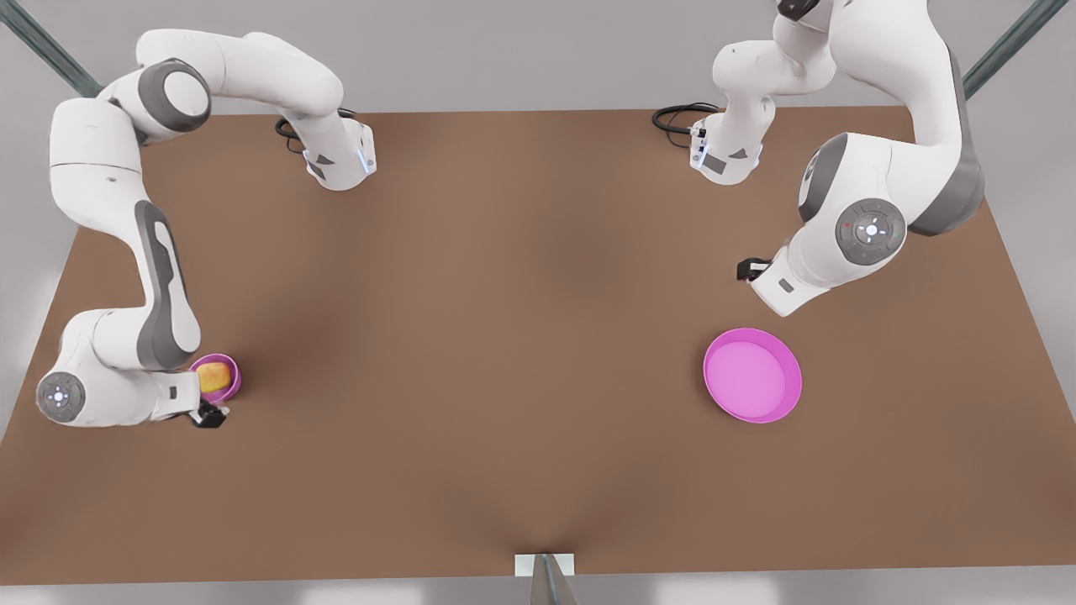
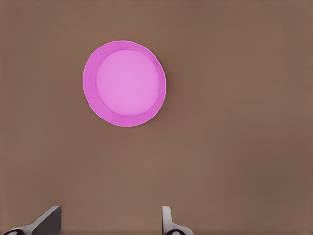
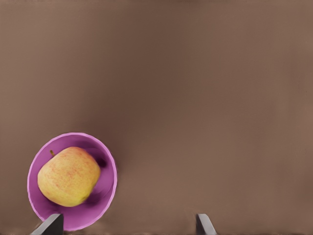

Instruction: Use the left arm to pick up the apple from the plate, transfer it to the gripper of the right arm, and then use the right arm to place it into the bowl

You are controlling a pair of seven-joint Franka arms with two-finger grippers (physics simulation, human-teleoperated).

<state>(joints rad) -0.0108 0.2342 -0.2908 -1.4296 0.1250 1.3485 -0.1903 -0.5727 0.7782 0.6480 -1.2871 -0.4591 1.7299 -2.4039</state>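
On the brown tabletop, my right arm bends low; its fingers spread empty beside the bowl holding the apple, stem tilted sideways. My left fingers hover open near the plate.

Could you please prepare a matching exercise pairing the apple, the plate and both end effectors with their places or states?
Things:
1. apple
2. plate
3. left end effector
4. right end effector

Places or states:
A. holds nothing, on the front view's right
B. open, near the plate
C. lying in the bowl
D. open, close beside the bowl

Pairs: 1-C, 2-A, 3-B, 4-D
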